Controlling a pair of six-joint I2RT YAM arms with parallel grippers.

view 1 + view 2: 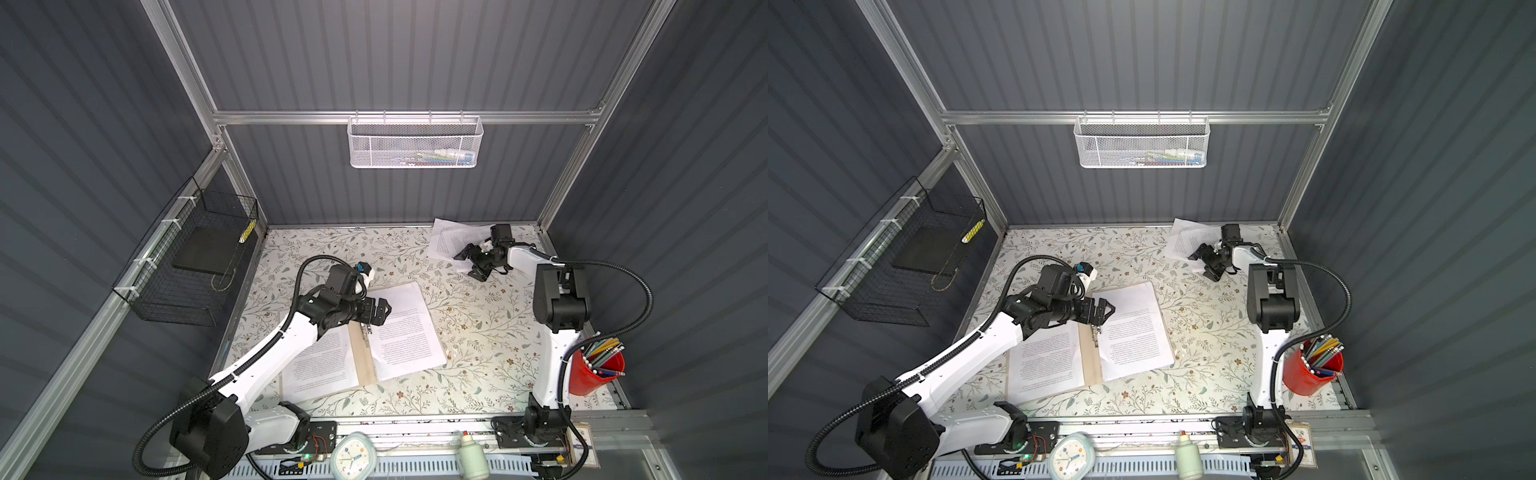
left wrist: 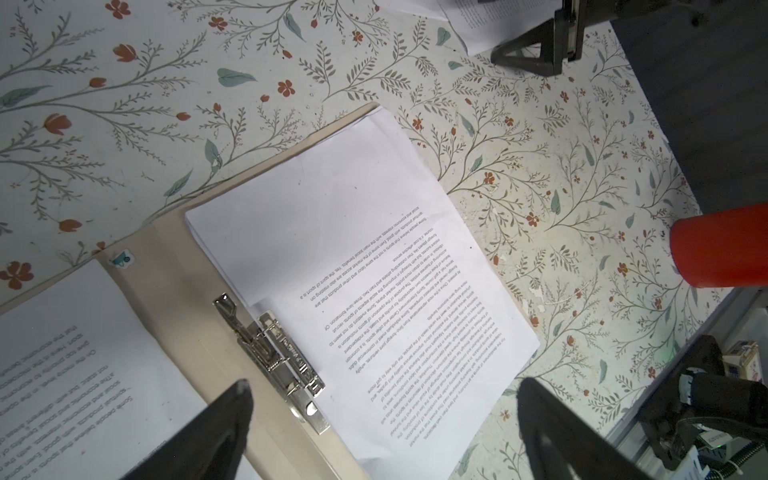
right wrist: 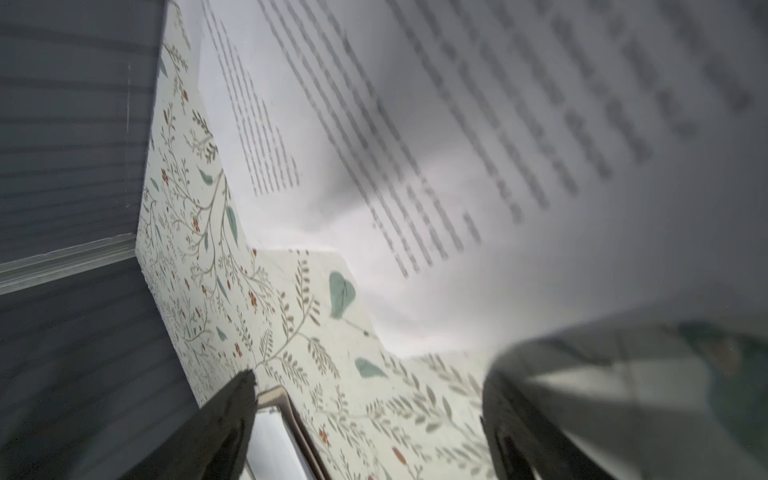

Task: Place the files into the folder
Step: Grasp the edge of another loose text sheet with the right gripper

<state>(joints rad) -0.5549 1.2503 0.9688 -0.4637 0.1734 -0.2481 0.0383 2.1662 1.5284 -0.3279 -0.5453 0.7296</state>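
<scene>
Tan folder [image 1: 362,365] open flat on the floral tabletop [image 1: 478,332] in both top views, metal clip [image 2: 274,349] on its inner spine. One printed sheet [image 1: 320,365] on the leaf nearer the left arm; stack of files [image 1: 409,328] on the other leaf, edge just beside the clip. Left gripper [image 1: 384,311] above the spine's far end, jaws spread fully, holding nothing. More loose sheets [image 1: 444,241] at the tabletop's far right corner. Right gripper [image 1: 468,262] low over their near edge, jaws wide apart, nothing clamped; curled paper edge close to one finger [image 3: 515,440] in the right wrist view.
</scene>
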